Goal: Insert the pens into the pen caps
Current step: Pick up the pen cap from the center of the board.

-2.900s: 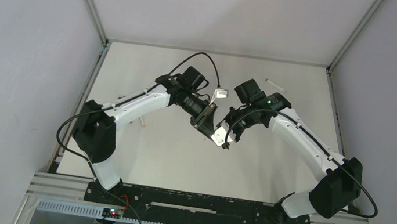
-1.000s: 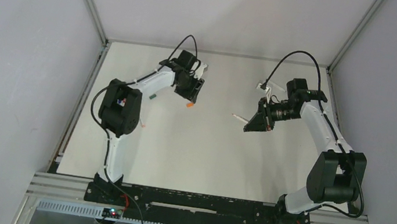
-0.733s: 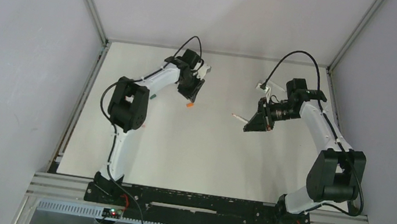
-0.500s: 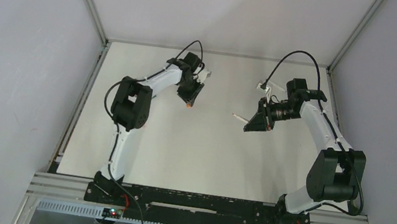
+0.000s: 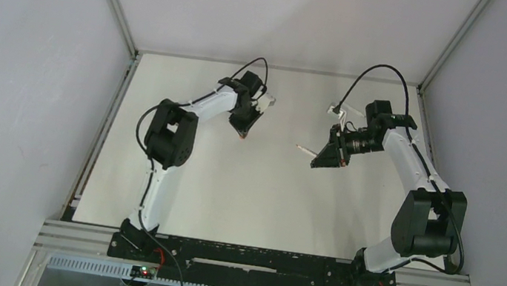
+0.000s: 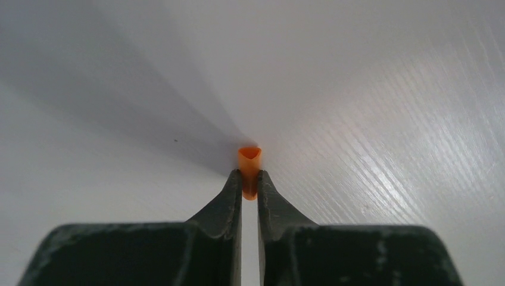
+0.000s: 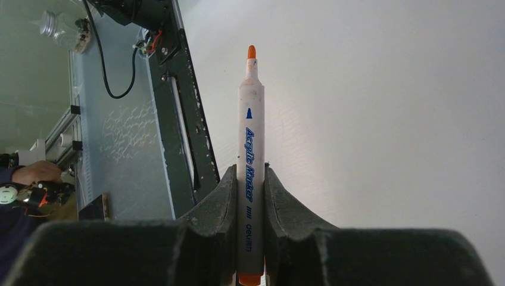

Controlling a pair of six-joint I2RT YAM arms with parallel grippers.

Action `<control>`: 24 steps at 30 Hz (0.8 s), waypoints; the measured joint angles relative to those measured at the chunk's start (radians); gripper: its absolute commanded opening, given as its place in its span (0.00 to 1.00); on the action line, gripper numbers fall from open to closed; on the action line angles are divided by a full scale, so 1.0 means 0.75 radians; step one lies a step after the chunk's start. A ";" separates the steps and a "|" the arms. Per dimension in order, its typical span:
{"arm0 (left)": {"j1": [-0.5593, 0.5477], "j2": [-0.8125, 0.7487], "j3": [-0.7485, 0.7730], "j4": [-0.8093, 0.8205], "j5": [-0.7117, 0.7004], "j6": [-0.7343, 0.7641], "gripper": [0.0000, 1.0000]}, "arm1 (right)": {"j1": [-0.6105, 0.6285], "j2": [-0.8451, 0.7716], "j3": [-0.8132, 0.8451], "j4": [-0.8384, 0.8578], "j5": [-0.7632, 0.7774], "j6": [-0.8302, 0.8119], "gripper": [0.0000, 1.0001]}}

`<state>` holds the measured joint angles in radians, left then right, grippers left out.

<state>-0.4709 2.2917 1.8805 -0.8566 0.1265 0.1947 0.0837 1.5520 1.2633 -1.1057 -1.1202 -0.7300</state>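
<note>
My left gripper (image 6: 250, 174) is shut on a small orange pen cap (image 6: 249, 167), whose open end points away from the camera, just above the white table. From above, the left gripper (image 5: 242, 129) is at the back left of centre, with the cap (image 5: 239, 135) at its tip. My right gripper (image 7: 251, 171) is shut on a white-barrelled marker pen (image 7: 250, 137) with a bare orange tip (image 7: 252, 52). From above, the right gripper (image 5: 322, 158) holds the pen (image 5: 303, 150) pointing left toward the left gripper, a gap apart. Another white pen shows partly at the back right of the table, behind the right gripper's camera.
The white table (image 5: 249, 202) is walled by grey panels with metal rails at its edges (image 5: 107, 122). The black base rail (image 7: 178, 119) with cables shows in the right wrist view. A person's hand (image 7: 36, 173) is beyond it.
Nearly three seconds ago both grippers met at the centre. Since then my left gripper moved left and down to the table, where it is shut on the orange cap. The right arm moved right, away from the centre.
</note>
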 measured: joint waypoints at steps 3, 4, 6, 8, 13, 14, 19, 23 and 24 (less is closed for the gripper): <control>-0.022 -0.054 -0.093 0.039 -0.001 0.057 0.08 | -0.004 0.000 0.000 -0.001 -0.002 0.000 0.00; -0.030 -0.080 -0.137 0.053 0.005 0.076 0.09 | -0.006 0.000 0.000 -0.001 -0.004 0.000 0.00; -0.047 -0.163 -0.270 0.084 0.020 0.126 0.11 | -0.010 0.000 0.000 -0.001 -0.005 -0.001 0.00; -0.060 -0.252 -0.407 0.107 0.055 0.180 0.14 | -0.014 0.000 0.000 -0.001 -0.007 -0.001 0.00; -0.095 -0.488 -0.727 0.125 0.153 0.368 0.23 | -0.023 0.000 0.000 -0.002 -0.015 -0.002 0.00; -0.103 -0.525 -0.765 0.125 0.161 0.394 0.23 | -0.024 0.000 0.000 -0.002 -0.017 -0.002 0.00; -0.154 -0.595 -0.852 0.151 0.170 0.454 0.22 | -0.024 0.000 0.000 -0.003 -0.028 -0.006 0.00; -0.183 -0.571 -0.859 0.163 0.145 0.461 0.22 | -0.026 -0.001 0.000 -0.004 -0.040 -0.006 0.00; -0.189 -0.567 -0.862 0.168 0.136 0.461 0.23 | -0.028 -0.001 0.000 -0.004 -0.041 -0.006 0.00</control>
<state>-0.6125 1.8664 1.2339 -0.7307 0.2283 0.5404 0.0628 1.5517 1.2633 -1.1084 -1.1511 -0.7345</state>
